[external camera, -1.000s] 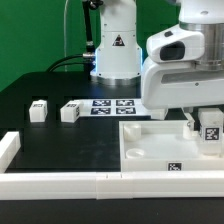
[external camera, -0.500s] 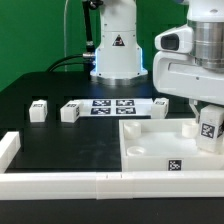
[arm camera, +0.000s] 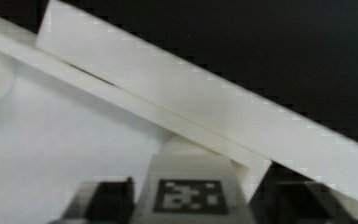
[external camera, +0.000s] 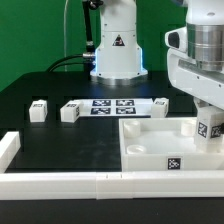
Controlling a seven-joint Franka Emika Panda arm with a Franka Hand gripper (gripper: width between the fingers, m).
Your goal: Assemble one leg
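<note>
My gripper (external camera: pixel 209 126) is shut on a small white leg (external camera: pixel 211 128) with a square tag, held upright over the right side of the large white panel (external camera: pixel 160 143). In the wrist view the leg (arm camera: pixel 190 192) sits between my two dark fingers (arm camera: pixel 105 200), with the panel (arm camera: pixel 87 130) and its raised edge right behind it. Three more legs lie on the black table: one (external camera: pixel 38 110) at the exterior view's left, one (external camera: pixel 70 112) beside it, and one (external camera: pixel 160 103) behind the panel.
The marker board (external camera: pixel 112 105) lies flat in front of the robot base (external camera: pixel 115 50). A white rail (external camera: pixel 60 181) runs along the table's front edge, with a raised end piece (external camera: pixel 8 148) at the exterior view's left.
My gripper has turned the leg about its upright axis, nearly in place, uncovering the leg behind the panel. The other parts have not moved.
</note>
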